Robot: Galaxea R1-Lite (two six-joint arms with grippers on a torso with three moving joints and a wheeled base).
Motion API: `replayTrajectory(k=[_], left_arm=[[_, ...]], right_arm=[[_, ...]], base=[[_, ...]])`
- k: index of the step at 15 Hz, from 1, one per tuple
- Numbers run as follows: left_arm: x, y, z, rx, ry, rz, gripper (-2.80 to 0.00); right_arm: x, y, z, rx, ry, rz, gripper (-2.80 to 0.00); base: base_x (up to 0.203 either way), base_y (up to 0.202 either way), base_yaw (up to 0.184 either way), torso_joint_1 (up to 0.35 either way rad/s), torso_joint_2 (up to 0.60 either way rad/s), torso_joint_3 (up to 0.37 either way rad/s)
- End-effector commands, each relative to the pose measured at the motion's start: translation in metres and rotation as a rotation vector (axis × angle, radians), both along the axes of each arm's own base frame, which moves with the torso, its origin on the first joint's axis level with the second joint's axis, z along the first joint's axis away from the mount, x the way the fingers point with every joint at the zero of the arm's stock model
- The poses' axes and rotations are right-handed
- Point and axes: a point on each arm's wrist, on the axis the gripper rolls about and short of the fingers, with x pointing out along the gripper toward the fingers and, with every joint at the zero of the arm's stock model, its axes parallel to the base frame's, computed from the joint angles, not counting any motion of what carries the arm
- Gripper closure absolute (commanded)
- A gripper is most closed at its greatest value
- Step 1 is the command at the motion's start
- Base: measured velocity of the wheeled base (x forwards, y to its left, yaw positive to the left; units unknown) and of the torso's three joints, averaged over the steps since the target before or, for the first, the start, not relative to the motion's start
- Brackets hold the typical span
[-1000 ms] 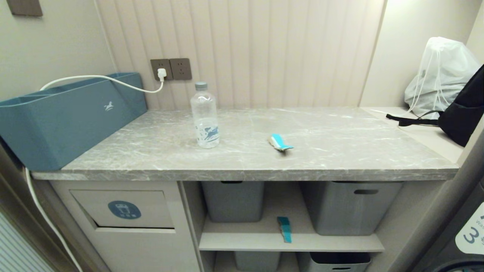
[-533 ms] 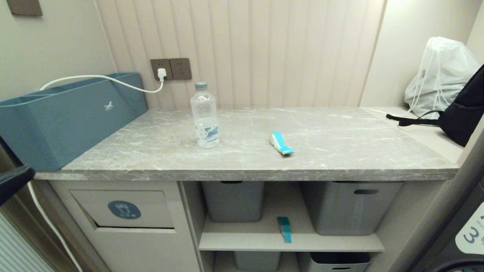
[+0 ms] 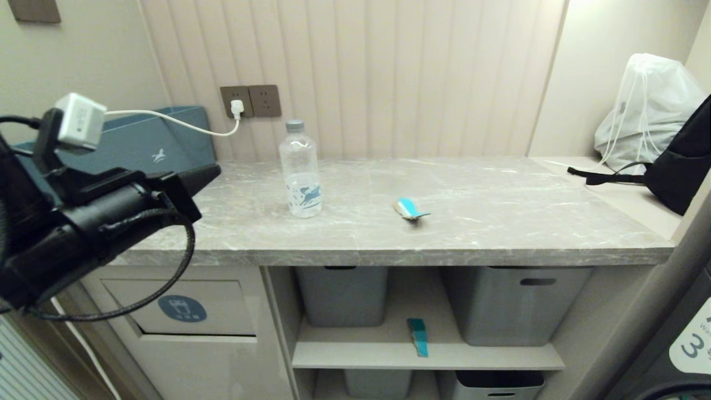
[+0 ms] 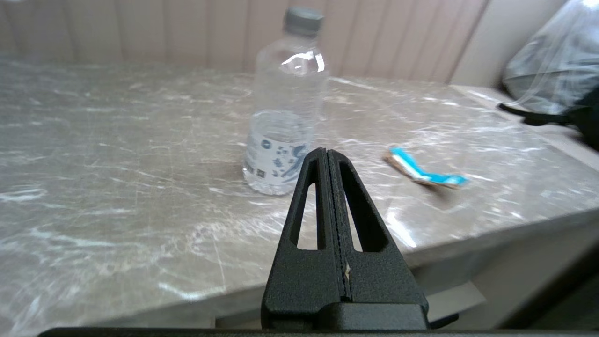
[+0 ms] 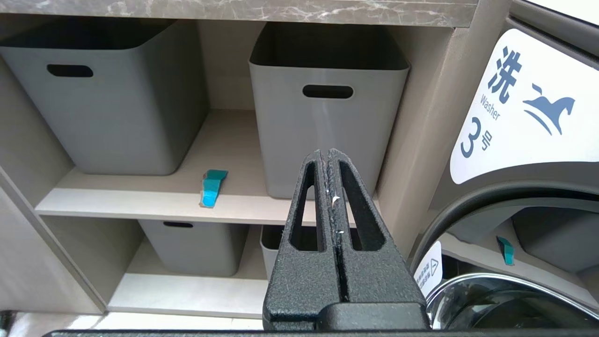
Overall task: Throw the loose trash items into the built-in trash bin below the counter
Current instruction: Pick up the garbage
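A clear water bottle (image 3: 300,169) (image 4: 283,112) stands upright on the marble counter (image 3: 500,222). A crumpled teal wrapper (image 3: 410,209) (image 4: 423,171) lies to its right. Another teal wrapper (image 3: 417,336) (image 5: 211,187) rests on the shelf below, between grey tubs. The built-in trash bin (image 3: 183,307), a beige flap with a round blue icon, sits under the counter at left, partly behind my left arm. My left gripper (image 3: 214,171) (image 4: 324,152) is shut and empty, raised at the counter's left end and pointing at the bottle. My right gripper (image 5: 326,153) is shut, low in front of the shelves.
A long blue box (image 3: 161,144) with a white cable (image 3: 183,123) stands at the counter's back left. A white drawstring bag (image 3: 647,108) and a black bag (image 3: 680,161) lie at the right. Grey tubs (image 3: 511,303) fill the shelves. A washer door (image 5: 519,234) is at far right.
My left arm has swung up from out of view at the lower left to counter height, now covering much of the blue box. The wrapper on the counter has shifted slightly.
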Motion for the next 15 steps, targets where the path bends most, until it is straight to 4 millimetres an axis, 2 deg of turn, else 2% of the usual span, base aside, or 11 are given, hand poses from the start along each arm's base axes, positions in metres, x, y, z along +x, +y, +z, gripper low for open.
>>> replayTrajectory(k=[1, 2, 6, 7, 12, 15], left_arm=[[0.037, -0.005, -0.022, 0.017, 0.081, 0.017, 0.0], [0.046, -0.001, -0.025, 0.009, 0.091, 0.032, 0.0], [0.055, 0.002, -0.036, 0.014, 0.128, 0.022, 0.0], [0.059, 0.001, -0.038, 0.018, 0.129, 0.015, -2.8], [0.085, -0.005, -0.056, 0.181, 0.067, -0.038, -2.8], [0.11, -0.012, -0.051, 0.19, 0.006, -0.05, -2.8]], right_arm=[[0.0, 0.0, 0.0, 0.0, 0.0, 0.0, 0.0], [0.0, 0.0, 0.0, 0.007, 0.0, 0.0, 0.0], [0.0, 0.0, 0.0, 0.009, -0.002, 0.0, 0.0], [0.0, 0.0, 0.0, 0.008, 0.0, 0.0, 0.0], [0.0, 0.0, 0.0, 0.01, -0.002, 0.0, 0.0], [0.0, 0.0, 0.0, 0.01, -0.002, 0.0, 0.0]], base=[[0.0, 0.0, 0.0, 0.0, 0.0, 0.0], [0.0, 0.0, 0.0, 0.0, 0.0, 0.0], [0.0, 0.0, 0.0, 0.0, 0.0, 0.0], [0.0, 0.0, 0.0, 0.0, 0.0, 0.0], [0.0, 0.0, 0.0, 0.0, 0.0, 0.0], [0.0, 0.0, 0.0, 0.0, 0.0, 0.0]])
